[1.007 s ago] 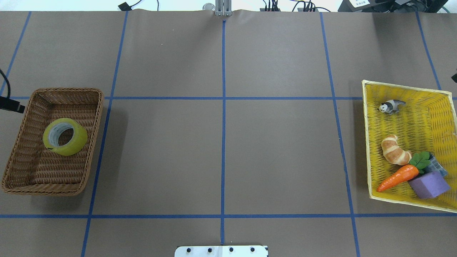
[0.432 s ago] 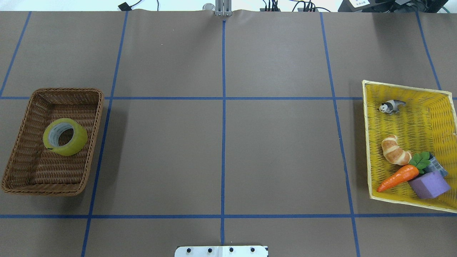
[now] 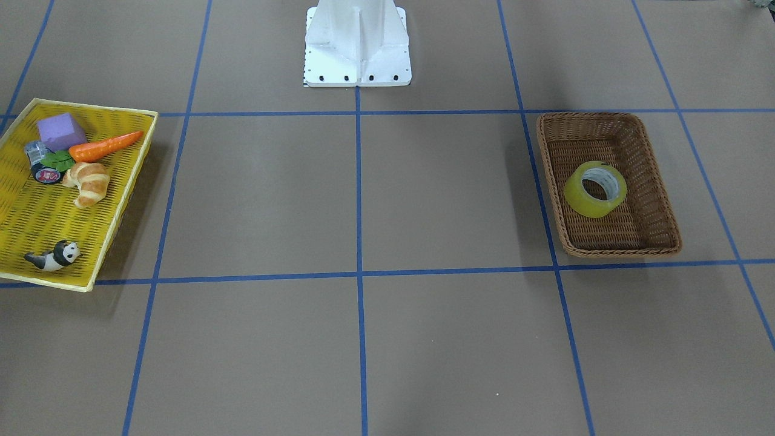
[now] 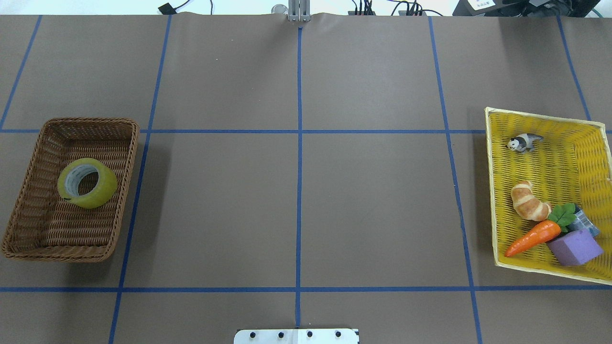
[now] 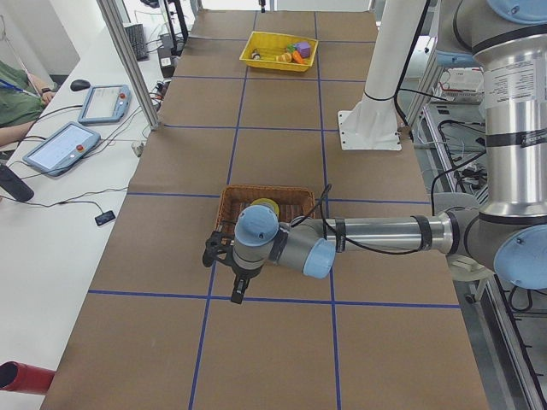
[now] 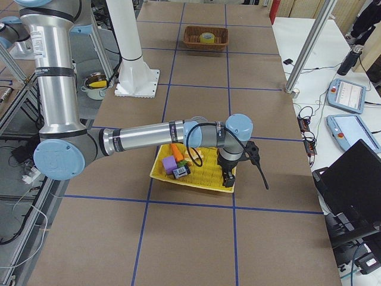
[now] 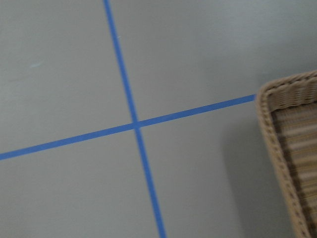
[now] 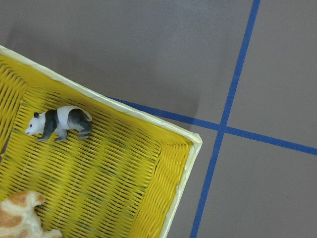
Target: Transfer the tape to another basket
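The yellow tape roll (image 4: 87,183) lies in the brown wicker basket (image 4: 71,229) at the table's left. It shows in the front view too, tape (image 3: 595,189) in basket (image 3: 605,133). A basket corner (image 7: 292,148) shows in the left wrist view. My left gripper (image 5: 229,272) hangs over the table just beyond the basket's outer end; it is open. My right gripper (image 6: 222,172) is beside the yellow tray's outer edge; it is open too.
A yellow mesh tray (image 4: 550,157) at the table's right holds a panda figure (image 4: 524,142), a croissant (image 4: 528,201), a carrot (image 4: 533,237), a purple block (image 4: 573,247) and a small dark roll (image 3: 45,172). The robot's white base (image 3: 357,42) stands at the table's middle edge.
Dark gripper parts at the overhead view's left and right edges one second ago have moved out of it. The tape and basket have not moved.
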You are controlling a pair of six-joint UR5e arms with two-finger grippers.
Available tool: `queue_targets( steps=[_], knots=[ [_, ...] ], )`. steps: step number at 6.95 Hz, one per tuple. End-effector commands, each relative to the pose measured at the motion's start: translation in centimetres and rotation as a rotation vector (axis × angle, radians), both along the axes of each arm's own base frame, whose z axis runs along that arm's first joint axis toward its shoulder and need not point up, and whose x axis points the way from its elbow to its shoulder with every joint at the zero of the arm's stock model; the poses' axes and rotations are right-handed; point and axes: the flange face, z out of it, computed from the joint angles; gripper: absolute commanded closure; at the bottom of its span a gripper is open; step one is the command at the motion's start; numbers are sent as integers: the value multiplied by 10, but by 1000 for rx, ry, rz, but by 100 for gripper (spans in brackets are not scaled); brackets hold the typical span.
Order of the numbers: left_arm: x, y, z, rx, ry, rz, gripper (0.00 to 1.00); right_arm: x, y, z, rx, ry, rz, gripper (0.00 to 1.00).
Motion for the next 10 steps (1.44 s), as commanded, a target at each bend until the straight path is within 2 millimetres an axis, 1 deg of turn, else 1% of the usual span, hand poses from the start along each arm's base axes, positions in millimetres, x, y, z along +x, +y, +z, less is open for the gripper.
queue_targets(
  steps=[1, 2, 3, 4, 5, 6, 7, 10],
  knots=[
    [-5, 7, 14, -28, 4, -10, 2, 10, 23, 26, -57, -21, 21, 0],
    [-5, 3, 7, -24, 5, -19, 2, 8, 30, 31, -75, -49, 21, 0],
    [-4, -3, 1, -24, 5, -17, 2, 8, 31, 32, -78, -52, 21, 0],
    [-5, -11, -16, -44, 4, -19, 2, 8, 32, 34, -81, -52, 21, 0],
    [-5, -11, -39, -78, -2, -20, 2, 8, 34, 35, -85, -53, 23, 0],
    [-6, -3, -39, -100, -7, -16, 2, 8, 34, 35, -85, -53, 23, 0],
    [-6, 1, -35, -106, -9, -14, 2, 8, 34, 35, -84, -54, 22, 0],
    [-5, 0, -31, -116, -7, -14, 2, 7, 34, 35, -85, -55, 21, 0]
  ],
)
